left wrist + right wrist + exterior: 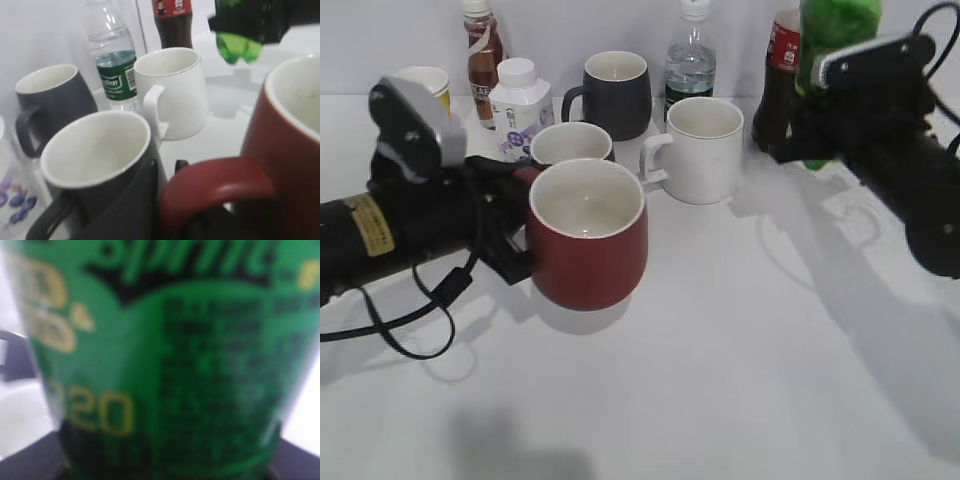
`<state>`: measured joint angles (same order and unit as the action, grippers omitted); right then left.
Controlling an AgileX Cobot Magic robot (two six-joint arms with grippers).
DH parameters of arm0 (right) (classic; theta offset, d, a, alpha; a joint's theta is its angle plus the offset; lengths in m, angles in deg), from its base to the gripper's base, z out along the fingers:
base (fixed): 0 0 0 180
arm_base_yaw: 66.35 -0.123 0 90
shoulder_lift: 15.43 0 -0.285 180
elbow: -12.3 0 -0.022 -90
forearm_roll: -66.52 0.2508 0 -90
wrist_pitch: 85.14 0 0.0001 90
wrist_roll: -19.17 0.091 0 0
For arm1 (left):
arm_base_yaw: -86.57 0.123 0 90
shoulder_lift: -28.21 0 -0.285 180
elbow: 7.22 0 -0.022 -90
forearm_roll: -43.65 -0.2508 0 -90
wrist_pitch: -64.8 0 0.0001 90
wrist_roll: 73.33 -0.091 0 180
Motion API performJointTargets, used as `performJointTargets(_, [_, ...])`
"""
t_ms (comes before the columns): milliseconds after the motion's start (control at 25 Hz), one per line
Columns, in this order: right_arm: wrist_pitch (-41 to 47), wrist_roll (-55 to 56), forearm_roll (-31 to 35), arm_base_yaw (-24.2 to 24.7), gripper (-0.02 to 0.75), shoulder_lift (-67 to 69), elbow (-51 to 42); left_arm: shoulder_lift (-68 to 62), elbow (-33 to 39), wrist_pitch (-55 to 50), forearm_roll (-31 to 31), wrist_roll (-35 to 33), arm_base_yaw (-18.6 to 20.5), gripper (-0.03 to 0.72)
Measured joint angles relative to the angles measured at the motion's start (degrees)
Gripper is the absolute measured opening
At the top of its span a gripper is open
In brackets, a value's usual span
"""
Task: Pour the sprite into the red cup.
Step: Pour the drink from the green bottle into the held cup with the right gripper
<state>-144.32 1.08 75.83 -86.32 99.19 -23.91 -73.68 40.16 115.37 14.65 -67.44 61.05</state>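
The red cup (588, 240) is upright at the middle left, its cream inside showing. My left gripper (512, 228) is shut on its handle (215, 186), and the jaws (167, 200) show at the bottom of the left wrist view. The cup is held clear of the table. My right gripper (815, 115) is shut on the sprite (835, 30) and holds it upright in the air at the back right. The bottle's green base (239, 47) hangs above the table. Its label (165, 365) fills the right wrist view, and the cap is out of view.
A white mug (705, 150) stands right of the red cup, and a black mug (570, 143) stands just behind it. Along the back are another black mug (617, 92), a water bottle (690, 60), a cola bottle (780, 60), a white bottle (520, 100), a brown bottle (482, 45) and a yellow cup (425, 80).
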Motion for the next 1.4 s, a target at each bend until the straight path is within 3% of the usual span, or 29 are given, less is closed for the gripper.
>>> performJointTargets(360, [-0.7,-0.2,-15.1,0.0,0.398,-3.4,0.1,-0.7,-1.4,0.1,-8.7,1.8,-0.1,0.073])
performJointTargets(560, [-0.7,-1.3,-23.1,0.0,0.397,-3.4,0.1,-2.3,-2.2,0.0,-11.3,2.2,-2.8,0.072])
performJointTargets(800, [-0.9,-12.5,-25.6,0.0,0.397,-3.4,-0.3,-4.8,-4.3,-2.3,-11.6,2.6,-4.9,0.071])
performJointTargets(1400, [-1.5,-34.3,-27.3,0.0,0.397,-3.4,-2.7,-4.8,-6.6,-7.0,-7.9,4.8,-5.1,0.071])
